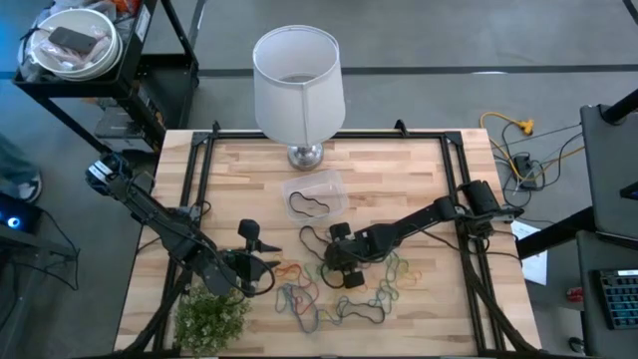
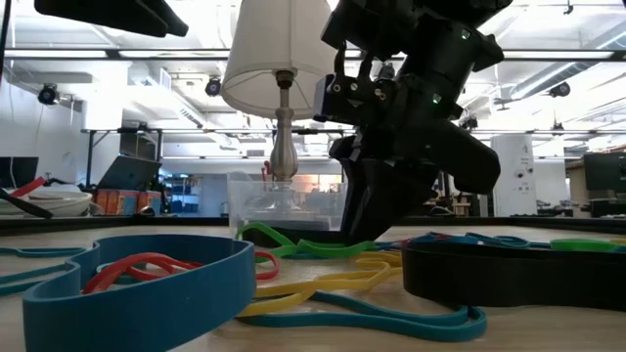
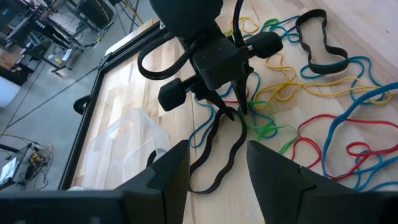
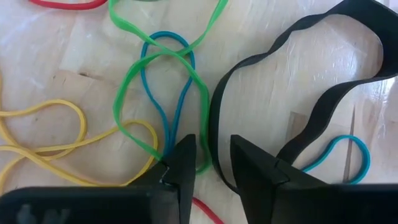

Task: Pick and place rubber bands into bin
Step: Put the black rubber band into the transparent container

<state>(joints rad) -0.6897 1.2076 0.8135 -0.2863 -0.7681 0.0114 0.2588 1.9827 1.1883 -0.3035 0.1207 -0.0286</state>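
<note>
Many rubber bands (image 1: 344,291) in yellow, green, blue, red and black lie loose on the wooden table's near half. My right gripper (image 4: 213,165) points down into the pile, open by a narrow gap. A strand of a large wavy black band (image 4: 217,124) and a green band (image 4: 124,93) run between its fingertips. The left wrist view shows this gripper (image 3: 231,109) standing over that black band (image 3: 214,152). My left gripper (image 3: 217,180) is open and holds nothing, hovering left of the pile (image 1: 261,267). The clear bin (image 1: 317,184) sits mid-table with one black band (image 1: 309,204) inside.
A white lamp (image 1: 297,75) stands at the table's far edge, just behind the bin. A green plant (image 1: 211,319) sits at the near left corner beside my left arm. A broad blue band (image 2: 137,284) and a black one (image 2: 509,274) lie at the near edge.
</note>
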